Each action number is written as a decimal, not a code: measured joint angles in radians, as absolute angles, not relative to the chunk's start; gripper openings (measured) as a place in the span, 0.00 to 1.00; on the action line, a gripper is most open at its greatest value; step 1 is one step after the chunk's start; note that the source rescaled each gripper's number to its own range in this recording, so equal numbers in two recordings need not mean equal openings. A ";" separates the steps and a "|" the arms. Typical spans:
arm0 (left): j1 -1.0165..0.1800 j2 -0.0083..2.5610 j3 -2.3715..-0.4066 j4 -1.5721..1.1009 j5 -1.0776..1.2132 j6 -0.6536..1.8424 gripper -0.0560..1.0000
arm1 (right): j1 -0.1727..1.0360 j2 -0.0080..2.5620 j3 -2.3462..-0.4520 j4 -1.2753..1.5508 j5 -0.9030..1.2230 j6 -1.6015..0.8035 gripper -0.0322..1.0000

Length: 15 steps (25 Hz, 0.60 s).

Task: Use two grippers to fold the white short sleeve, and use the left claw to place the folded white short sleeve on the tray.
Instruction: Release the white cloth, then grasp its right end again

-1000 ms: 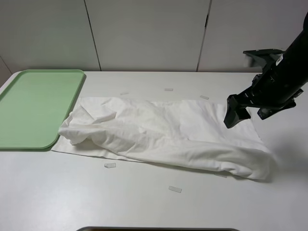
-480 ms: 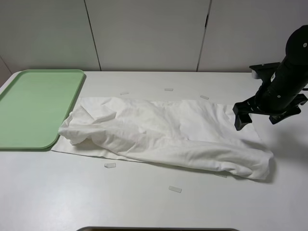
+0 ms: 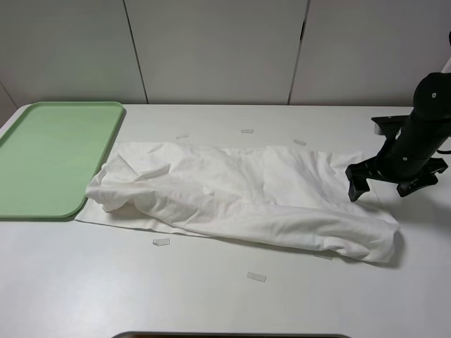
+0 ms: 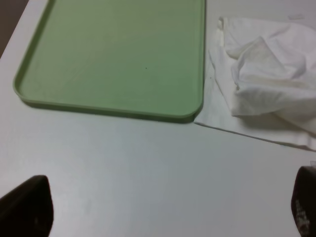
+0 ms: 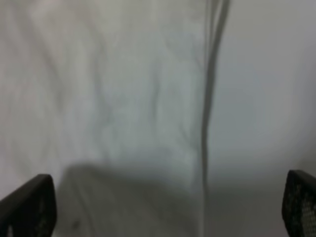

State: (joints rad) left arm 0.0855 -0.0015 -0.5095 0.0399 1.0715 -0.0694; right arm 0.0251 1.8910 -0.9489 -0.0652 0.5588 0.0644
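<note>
The white short sleeve (image 3: 239, 193) lies wrinkled and stretched out across the table, its left end bunched beside the tray (image 3: 49, 151). The light green tray is bare. My right gripper (image 3: 379, 189) is open and empty, low over the shirt's right edge. In the right wrist view its fingers (image 5: 24, 207) stand wide apart over the shirt (image 5: 98, 98) and the bare table. My left gripper (image 4: 165, 212) is open and empty above the table near the tray (image 4: 113, 59) and the shirt's bunched end (image 4: 266, 74). It is out of the exterior view.
Several small pale scraps lie on the table: one (image 3: 161, 241) and another (image 3: 256, 277) in front of the shirt, others (image 3: 246, 131) behind it. A wall of grey panels stands behind the table. A dark edge (image 3: 232, 335) shows at the front.
My right gripper has moved right and lower, from over the shirt to its right edge. The shirt's right end has settled a little flatter.
</note>
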 joint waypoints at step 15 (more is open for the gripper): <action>0.088 -0.005 -0.509 0.040 1.071 -0.069 0.96 | 0.022 1.980 -0.957 -0.053 0.498 0.038 0.96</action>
State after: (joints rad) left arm 0.0885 -0.0054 -0.5095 0.0399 1.0715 -0.0694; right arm 0.0220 1.9802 -0.9567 -0.0534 0.4984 0.0383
